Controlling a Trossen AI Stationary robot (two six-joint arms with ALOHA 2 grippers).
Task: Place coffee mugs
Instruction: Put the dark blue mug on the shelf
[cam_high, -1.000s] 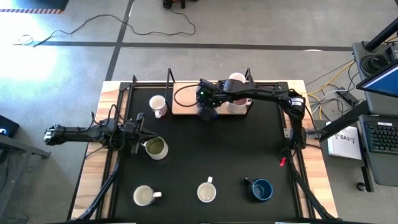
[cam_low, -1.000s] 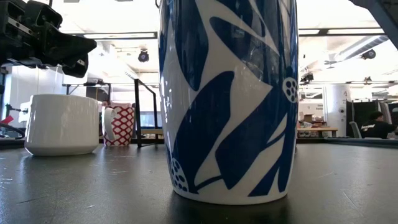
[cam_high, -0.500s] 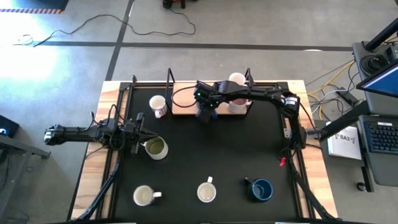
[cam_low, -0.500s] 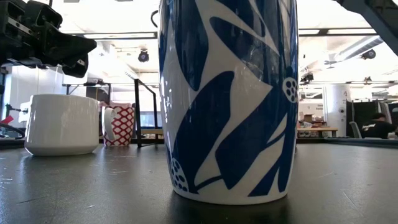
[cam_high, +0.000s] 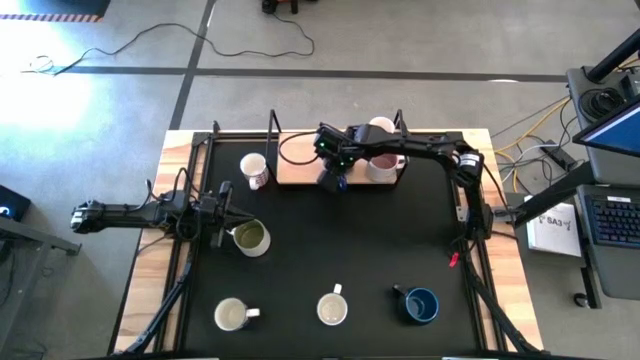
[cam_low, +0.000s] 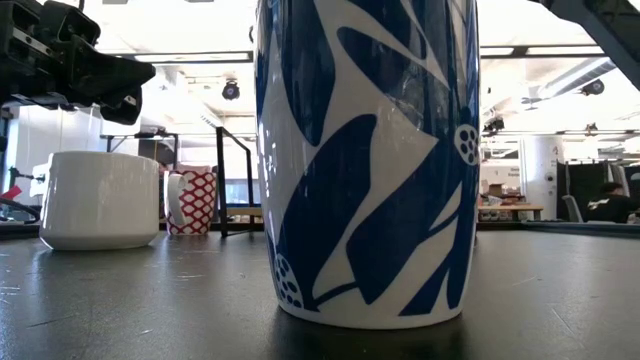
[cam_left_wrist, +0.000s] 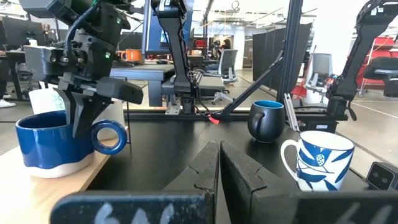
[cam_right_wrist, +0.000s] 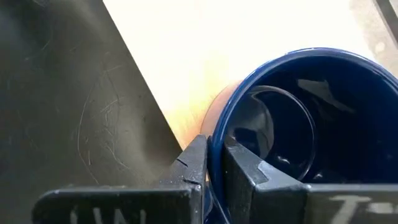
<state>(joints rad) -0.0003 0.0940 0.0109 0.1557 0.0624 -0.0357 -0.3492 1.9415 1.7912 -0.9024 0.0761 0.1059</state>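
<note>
My right gripper (cam_high: 334, 172) is at the table's far middle, shut on a dark blue mug with a white base (cam_left_wrist: 53, 143). The mug is at the near edge of a wooden board (cam_high: 300, 172). My left gripper (cam_left_wrist: 219, 163) is shut and empty at the table's left, beside an olive-green mug (cam_high: 250, 238) that stands on its base. A pinkish mug (cam_high: 382, 165) and a white mug (cam_high: 380, 130) stand on the board. A mug with red print (cam_high: 255, 170), a white mug (cam_high: 232, 315), a blue-leaf mug (cam_high: 333, 308) and a second dark blue mug (cam_high: 420, 305) stand on the black mat. My right gripper holds the dark blue mug by its rim (cam_right_wrist: 217, 140), on the side of the handle (cam_left_wrist: 109, 137). One finger (cam_right_wrist: 245, 171) is inside the mug and one (cam_right_wrist: 193, 165) outside. The fingers point down from above. The mug stands upright, its base (cam_left_wrist: 53, 169) on or just above the board.
Black upright posts (cam_high: 272, 135) stand along the far edge by the board. The blue-leaf mug (cam_low: 365, 160) fills the low view, with the white mug (cam_low: 100, 200) and the red-print mug (cam_low: 190, 200) behind it. The middle of the black mat (cam_high: 340, 240) is bare.
My right arm has shifted slightly at the wooden board. The dark blue mug has stayed upright in its grip, at about the same spot.
</note>
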